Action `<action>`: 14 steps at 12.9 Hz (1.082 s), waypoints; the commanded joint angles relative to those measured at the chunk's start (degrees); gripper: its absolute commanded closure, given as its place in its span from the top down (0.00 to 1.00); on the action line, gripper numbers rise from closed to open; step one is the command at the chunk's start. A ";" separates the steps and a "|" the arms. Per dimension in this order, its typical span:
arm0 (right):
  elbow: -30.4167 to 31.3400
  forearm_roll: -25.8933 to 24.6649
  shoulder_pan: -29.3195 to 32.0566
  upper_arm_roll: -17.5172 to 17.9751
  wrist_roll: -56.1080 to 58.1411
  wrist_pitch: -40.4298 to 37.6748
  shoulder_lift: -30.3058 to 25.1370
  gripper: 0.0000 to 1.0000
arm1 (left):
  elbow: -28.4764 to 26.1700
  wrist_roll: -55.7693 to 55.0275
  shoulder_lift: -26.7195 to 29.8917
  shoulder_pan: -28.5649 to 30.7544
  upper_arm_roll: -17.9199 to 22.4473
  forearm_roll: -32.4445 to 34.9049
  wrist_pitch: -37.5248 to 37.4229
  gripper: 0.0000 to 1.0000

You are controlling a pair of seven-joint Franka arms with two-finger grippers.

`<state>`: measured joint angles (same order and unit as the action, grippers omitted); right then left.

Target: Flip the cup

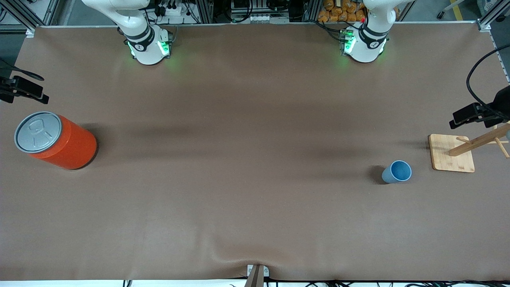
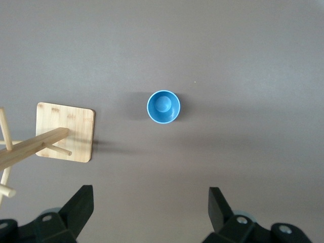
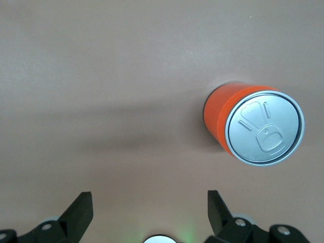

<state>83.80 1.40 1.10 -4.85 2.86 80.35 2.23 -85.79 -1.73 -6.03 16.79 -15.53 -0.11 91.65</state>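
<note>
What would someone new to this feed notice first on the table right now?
Probably the big orange can with its grey lid, upright at the right arm's end of the table. Next, the small blue cup standing mouth up at the left arm's end, beside the wooden rack.

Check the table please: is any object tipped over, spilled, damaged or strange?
Nothing stands out. The cup stands upright, mouth up, beside the wooden rack. The orange can stands upright at the right arm's end. Nothing is spilled. Both the left gripper and the right gripper are open and hold nothing.
</note>
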 commanded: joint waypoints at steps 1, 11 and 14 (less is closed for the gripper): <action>-0.13 0.01 -0.22 -0.07 -0.57 -0.10 -0.12 1.00 | -1.58 -1.09 2.07 0.62 -0.38 -0.16 -0.25 1.00; -0.21 0.01 -0.14 -0.07 -0.57 -0.02 -0.12 1.00 | -1.83 -3.72 4.26 -0.26 -2.14 1.94 -0.33 1.00; -0.21 0.01 -0.14 -0.07 -0.57 -0.02 -0.12 1.00 | -2.80 -4.33 5.93 -4.12 0.05 2.83 -2.88 1.00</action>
<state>83.80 1.40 1.11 -4.86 2.86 80.36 2.23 -86.33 -4.80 -3.03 14.61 -16.99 1.34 89.78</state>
